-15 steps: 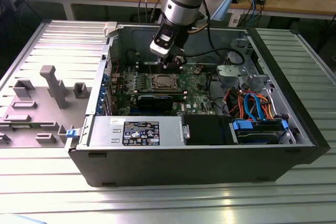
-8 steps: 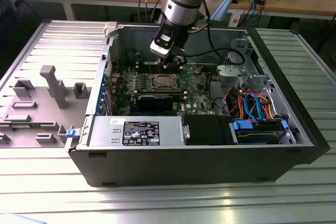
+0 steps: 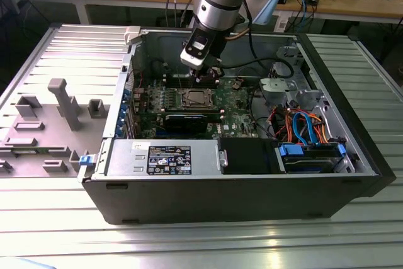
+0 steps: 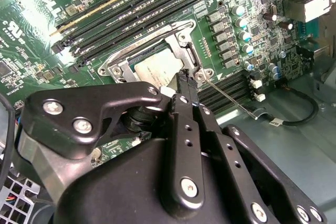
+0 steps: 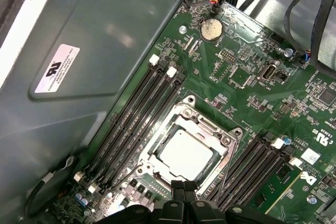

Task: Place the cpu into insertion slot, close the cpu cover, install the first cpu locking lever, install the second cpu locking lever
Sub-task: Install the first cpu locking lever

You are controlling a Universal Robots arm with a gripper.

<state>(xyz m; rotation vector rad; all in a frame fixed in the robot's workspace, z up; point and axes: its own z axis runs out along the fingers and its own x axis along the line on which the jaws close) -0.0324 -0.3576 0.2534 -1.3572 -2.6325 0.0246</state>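
The cpu [image 5: 185, 156] lies silver-grey in the insertion slot [image 5: 157, 174] on the green board, also seen in the second wrist view [image 4: 153, 72]. The cpu cover [image 5: 212, 129] lies flat around it, its cut-out centre framing the chip. My gripper [image 5: 184, 186] hangs just above the socket's edge, fingers pressed together with nothing between them. In the second wrist view the gripper [image 4: 187, 81] sits by a socket corner, where a thin wire locking lever [image 4: 227, 96] sticks out away from the socket. In the exterior view the gripper [image 3: 206, 79] is above the socket [image 3: 194, 99].
Long black memory slots [image 5: 131, 114] flank the socket on both sides. The grey case wall [image 5: 94, 40] rises close behind the board. A black graphics card [image 3: 186, 121], power supply [image 3: 164, 155] and drive bays with orange and blue cables [image 3: 302, 124] fill the case.
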